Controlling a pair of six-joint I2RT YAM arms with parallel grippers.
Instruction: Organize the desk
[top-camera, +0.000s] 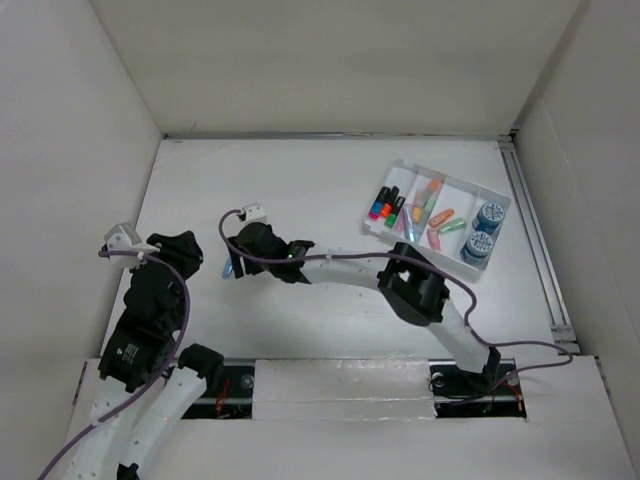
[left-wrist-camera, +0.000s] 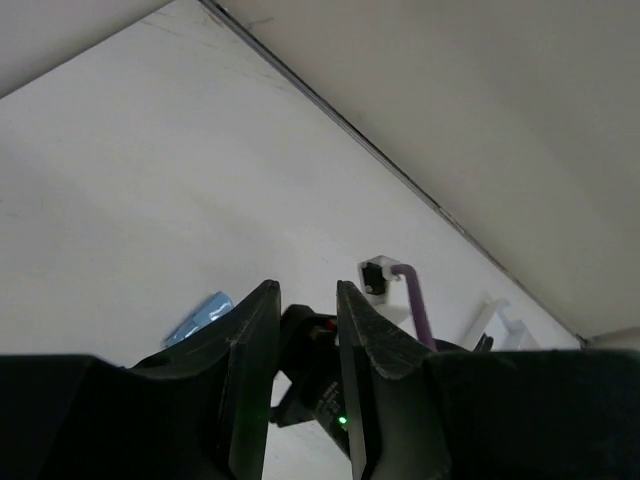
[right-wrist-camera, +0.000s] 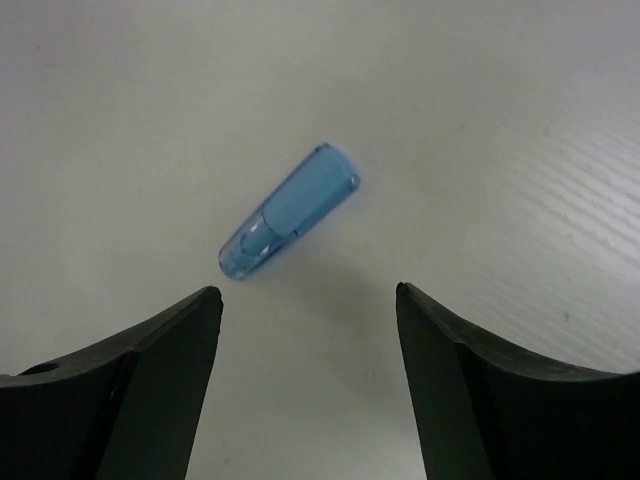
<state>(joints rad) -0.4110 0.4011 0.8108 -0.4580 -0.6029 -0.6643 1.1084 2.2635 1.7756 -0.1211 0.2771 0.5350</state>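
The desk (top-camera: 300, 180) is a white tabletop walled by white panels. A blue translucent cap (top-camera: 228, 268) lies on it left of centre. It also shows in the right wrist view (right-wrist-camera: 290, 212) and in the left wrist view (left-wrist-camera: 200, 315). My right gripper (top-camera: 236, 258) reaches far to the left and hovers just short of the cap. It is open and empty (right-wrist-camera: 303, 295), and the cap lies beyond the fingertips. My left gripper (top-camera: 190, 258) sits just left of the cap. Its jaws (left-wrist-camera: 306, 290) stand a narrow gap apart with nothing between them.
A small white compartmented tray (top-camera: 497, 190) stands at the back right. It holds markers (top-camera: 385, 205), coloured caps (top-camera: 430, 215) and two blue round tubs (top-camera: 485, 232). A metal rail (top-camera: 535, 240) runs along the right edge. The right arm (top-camera: 350, 268) crosses the middle.
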